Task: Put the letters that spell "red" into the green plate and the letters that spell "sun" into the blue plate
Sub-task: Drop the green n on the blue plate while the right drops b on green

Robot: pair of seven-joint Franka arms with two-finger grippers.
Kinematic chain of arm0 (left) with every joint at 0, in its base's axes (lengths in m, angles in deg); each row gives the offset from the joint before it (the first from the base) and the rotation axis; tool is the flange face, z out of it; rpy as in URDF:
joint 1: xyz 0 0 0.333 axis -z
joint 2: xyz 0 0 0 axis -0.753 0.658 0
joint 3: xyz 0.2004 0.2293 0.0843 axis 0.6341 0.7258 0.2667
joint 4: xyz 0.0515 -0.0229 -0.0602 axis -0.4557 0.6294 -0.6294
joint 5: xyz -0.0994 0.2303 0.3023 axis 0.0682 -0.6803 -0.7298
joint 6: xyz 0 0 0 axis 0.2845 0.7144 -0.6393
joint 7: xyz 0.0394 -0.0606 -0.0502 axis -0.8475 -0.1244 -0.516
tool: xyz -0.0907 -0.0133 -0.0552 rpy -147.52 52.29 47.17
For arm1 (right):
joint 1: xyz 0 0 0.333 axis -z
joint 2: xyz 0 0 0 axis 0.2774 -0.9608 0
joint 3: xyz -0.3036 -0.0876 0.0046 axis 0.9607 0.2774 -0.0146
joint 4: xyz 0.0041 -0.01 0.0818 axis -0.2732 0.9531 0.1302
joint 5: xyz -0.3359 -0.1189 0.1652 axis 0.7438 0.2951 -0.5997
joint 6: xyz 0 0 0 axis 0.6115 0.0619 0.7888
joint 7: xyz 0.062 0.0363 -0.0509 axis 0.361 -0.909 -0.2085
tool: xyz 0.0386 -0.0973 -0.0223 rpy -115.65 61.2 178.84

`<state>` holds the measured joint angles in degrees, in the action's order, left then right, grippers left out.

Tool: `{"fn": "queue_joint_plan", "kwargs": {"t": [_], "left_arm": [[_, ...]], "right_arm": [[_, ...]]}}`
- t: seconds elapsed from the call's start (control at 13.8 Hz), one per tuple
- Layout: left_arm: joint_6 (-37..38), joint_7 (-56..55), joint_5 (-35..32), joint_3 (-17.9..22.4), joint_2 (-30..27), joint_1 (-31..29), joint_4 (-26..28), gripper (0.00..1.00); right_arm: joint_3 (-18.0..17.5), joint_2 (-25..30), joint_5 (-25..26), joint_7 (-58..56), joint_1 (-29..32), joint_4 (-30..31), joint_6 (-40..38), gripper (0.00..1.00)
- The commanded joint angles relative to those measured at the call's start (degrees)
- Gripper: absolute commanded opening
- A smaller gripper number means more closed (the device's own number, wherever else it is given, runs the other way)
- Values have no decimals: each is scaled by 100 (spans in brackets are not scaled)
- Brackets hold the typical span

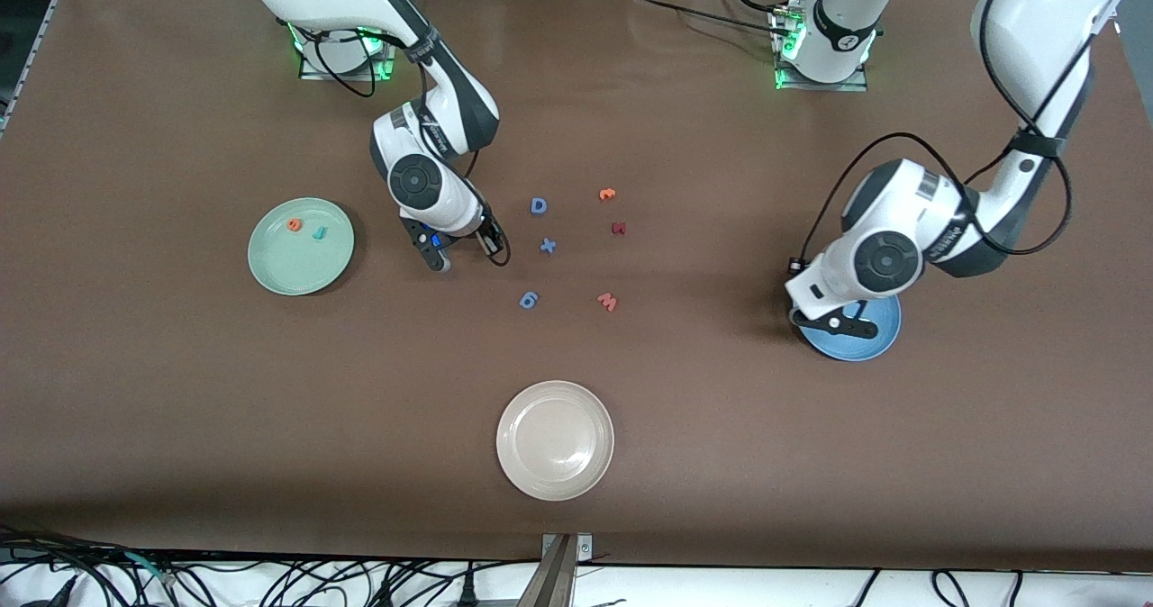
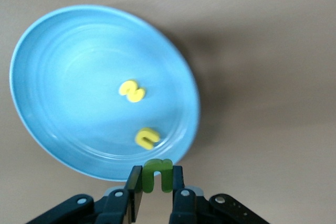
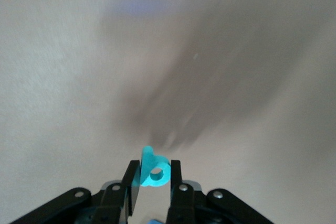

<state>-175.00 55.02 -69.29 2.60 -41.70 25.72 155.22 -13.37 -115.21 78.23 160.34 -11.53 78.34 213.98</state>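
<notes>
Cream plate [image 1: 555, 440] nearest, stray letters (blue D [image 1: 539, 205]) beside right claw [image 1: 464, 251]

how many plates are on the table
3: the green plate toward the right arm's end, the blue plate under the left gripper, and a cream plate nearest the front camera.

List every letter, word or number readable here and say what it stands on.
"D": blue foam letter on the brown table.
"x": blue foam cross beside it.
"n": green foam letter in the left gripper, over the round blue plate's edge.
"d": teal foam letter in the right gripper, over the table.
"S" and "u": yellow foam letters on the blue plate.
"M": red foam letter on the brown table.
Some other foam letters and the arms' markings: too small to read.
</notes>
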Motion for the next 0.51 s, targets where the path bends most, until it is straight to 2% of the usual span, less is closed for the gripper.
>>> {"fn": "queue_joint_plan", "kwargs": {"t": [0.0,0.07,0.15,0.44], "left_arm": [[103,438,111,-6,135,-191,-19,31],[95,508,102,46,153,-191,-28,75],[103,561,111,90,127,-200,-36,100],[182,535,111,100,4,-375,-115,100]], "right_arm": [[420,389,-67,-671,22,-298,-1142,23],[622,450,-67,-1022,22,-422,-1591,23],[911,547,-67,-1486,30,-441,-1900,23],[1966,671,-67,-3402,30,-441,-2439,23]]}}
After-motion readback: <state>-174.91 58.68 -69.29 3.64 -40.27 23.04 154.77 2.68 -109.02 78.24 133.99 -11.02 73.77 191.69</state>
